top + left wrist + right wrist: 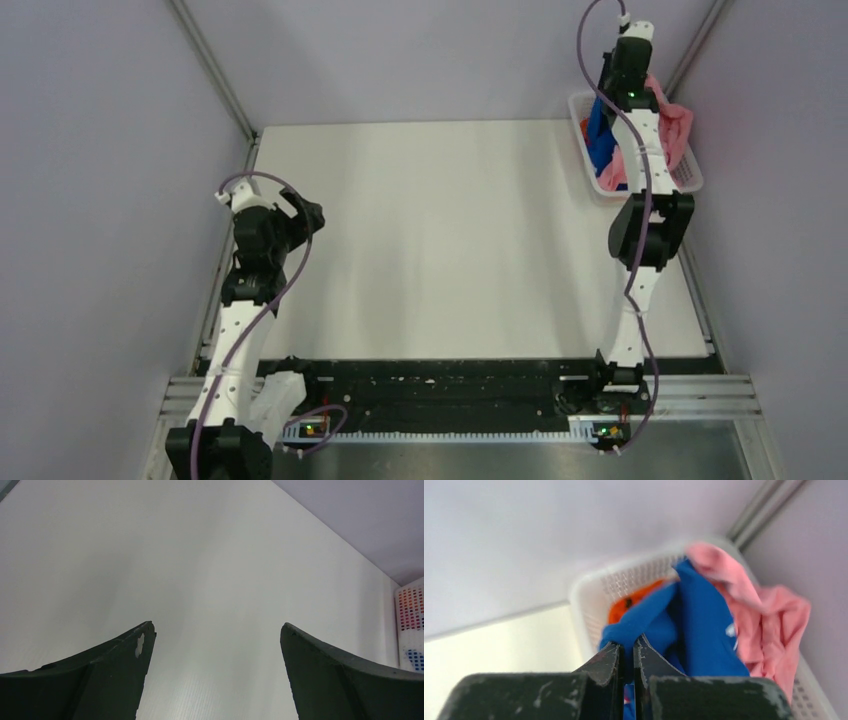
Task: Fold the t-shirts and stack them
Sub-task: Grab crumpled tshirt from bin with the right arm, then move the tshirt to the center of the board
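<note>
Blue tee sat pinched in the right fingers for lifting from the basket, left fingers hung wide over the desk.

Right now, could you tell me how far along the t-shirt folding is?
Nothing looks folded or stacked yet: no shirt lies on the table. In hand, the right claw is shut on the blue t-shirt at the basket; the left claw hangs open over the table. The pink t-shirt and orange t-shirt sit in the basket, all unfolded.
</note>
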